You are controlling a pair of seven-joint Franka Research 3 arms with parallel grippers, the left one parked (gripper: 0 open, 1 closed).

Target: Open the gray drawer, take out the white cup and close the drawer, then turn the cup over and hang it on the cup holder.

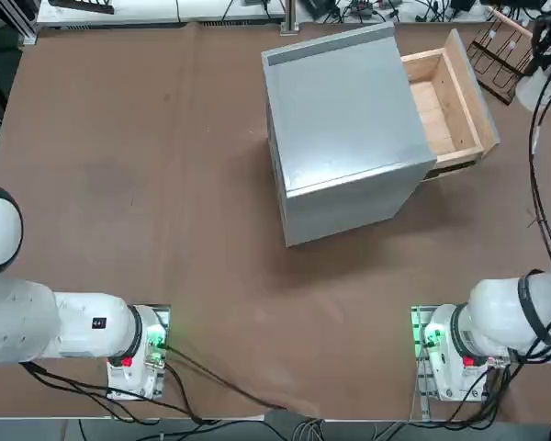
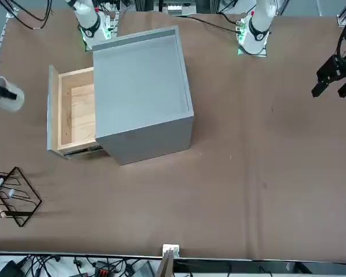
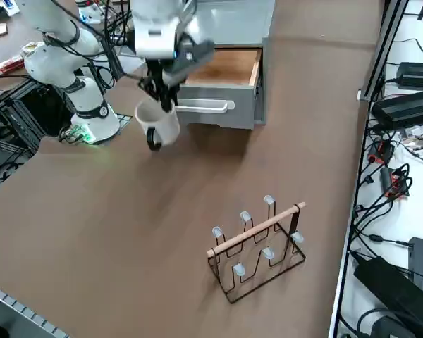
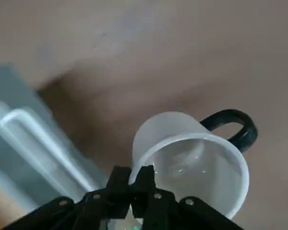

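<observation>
Right side view: the right gripper (image 3: 162, 98) hangs above the brown desk (image 3: 127, 232) just in front of the open drawer (image 3: 222, 84), its fingers pinching the rim of the white cup (image 3: 157, 125), which is lifted clear with its dark handle low. The cup rack (image 3: 257, 246) stands well apart nearer the desk's edge.

Open brown desk (image 3: 113, 232) lies between the raised pincer and the cup holder.

The gray drawer (image 3: 222, 84) stands pulled out, its front panel jutting into the space just beside the right pincer (image 3: 163, 98), which holds the white cup (image 3: 157, 124) by its rim above the desk. The cup holder (image 3: 257, 243) stands well apart near the desk edge, its pegs seemingly bare, with nothing between.
</observation>
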